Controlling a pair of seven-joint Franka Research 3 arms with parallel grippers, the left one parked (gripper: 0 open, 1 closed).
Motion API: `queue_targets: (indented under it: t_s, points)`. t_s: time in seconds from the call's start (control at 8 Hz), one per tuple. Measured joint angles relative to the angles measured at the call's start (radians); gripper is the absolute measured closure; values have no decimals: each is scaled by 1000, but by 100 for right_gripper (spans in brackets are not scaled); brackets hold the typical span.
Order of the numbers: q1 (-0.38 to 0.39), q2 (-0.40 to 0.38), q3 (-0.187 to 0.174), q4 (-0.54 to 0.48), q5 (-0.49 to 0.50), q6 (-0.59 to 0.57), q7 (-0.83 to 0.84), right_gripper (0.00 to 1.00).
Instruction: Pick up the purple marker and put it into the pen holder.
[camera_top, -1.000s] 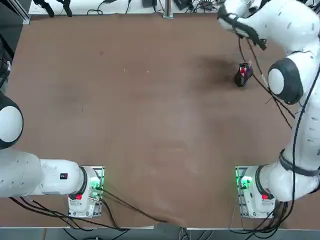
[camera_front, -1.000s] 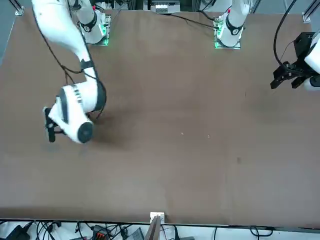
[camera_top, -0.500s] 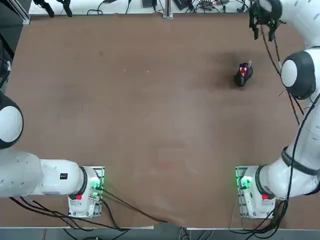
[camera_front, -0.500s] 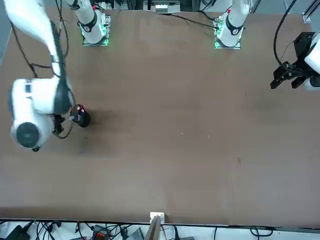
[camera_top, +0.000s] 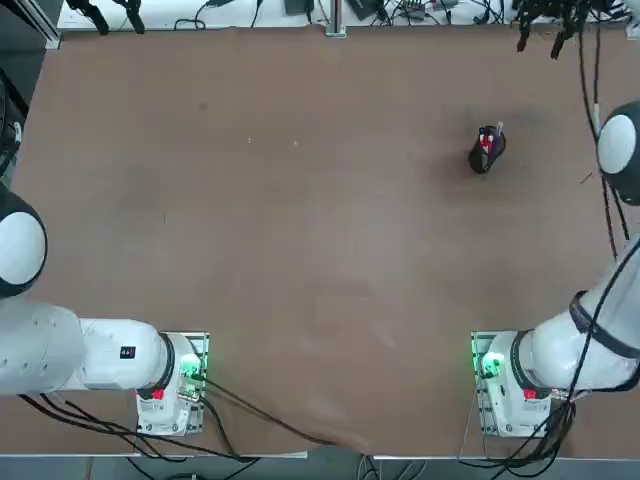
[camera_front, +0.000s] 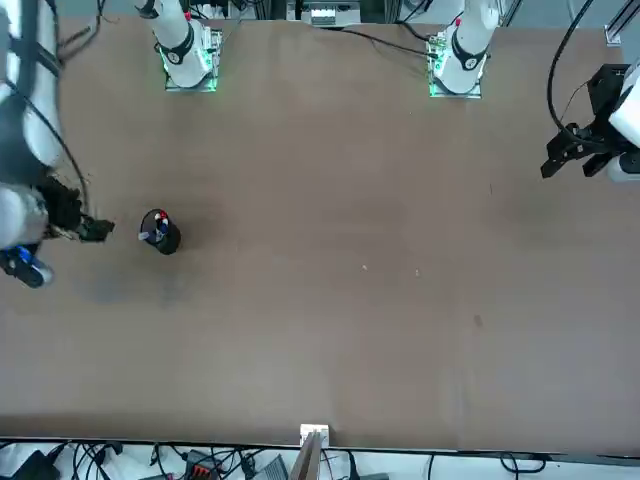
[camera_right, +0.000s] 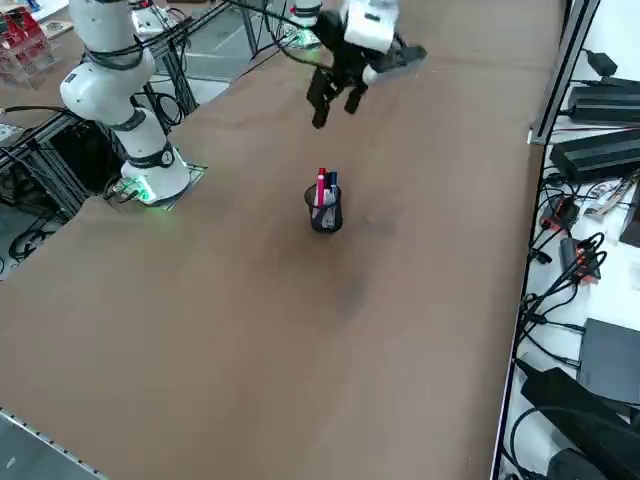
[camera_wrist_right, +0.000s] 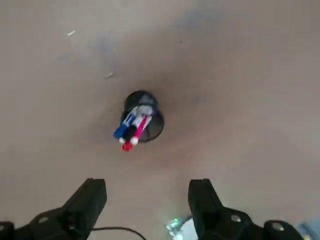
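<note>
The pen holder (camera_top: 482, 157) is a small black cup standing upright at the far right of the brown table, also seen in the front view (camera_front: 164, 238) and the side view (camera_right: 326, 217). Several pens stand in it: a red pen (camera_wrist_right: 134, 135) and, right beside it, a bluish-purple stick with a pale end, the purple marker (camera_wrist_right: 125, 127). My right gripper (camera_wrist_right: 146, 191) hangs open and empty high above the table, apart from the holder. It shows near the table's far edge (camera_top: 540, 42), beside the cup in the front view (camera_front: 98, 229), and beyond it in the side view (camera_right: 334, 112).
The arm bases with green lights (camera_top: 497, 368) stand at the near edge. Cables and black power boxes (camera_right: 603, 152) lie along the far edge of the table, past a metal rail (camera_right: 556, 70).
The right arm has risen and turned beside the pen holder, uncovering the cup. Its fingers stayed open.
</note>
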Motion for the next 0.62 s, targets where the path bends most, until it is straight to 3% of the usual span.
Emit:
queue_targets:
  t_s: [0.38, 0.62]
  points:
    - [-3, -89, 18, -20, 14, 14, -196, 0]
    - [2, -206, 49, -219, 15, 247, -281, 0]
